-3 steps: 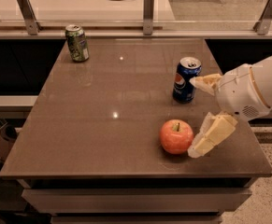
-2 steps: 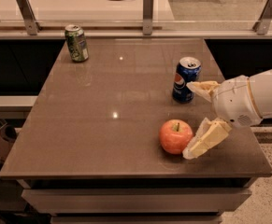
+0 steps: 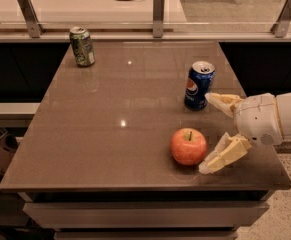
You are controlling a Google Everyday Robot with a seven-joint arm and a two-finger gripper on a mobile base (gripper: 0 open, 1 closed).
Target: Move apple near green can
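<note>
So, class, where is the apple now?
Camera view: the apple sits front-right on the table, in front of the blue can, the gripper at its right, jaws open.

My gripper (image 3: 206, 133) reaches in from the right over a brown table (image 3: 110, 134), its two pale fingers spread wide. One fingertip sits just beside the red apple (image 3: 188, 146), the other near a blue Pepsi can (image 3: 199, 85). The green can (image 3: 82, 46) stands upright at the far left corner, well apart.
</note>
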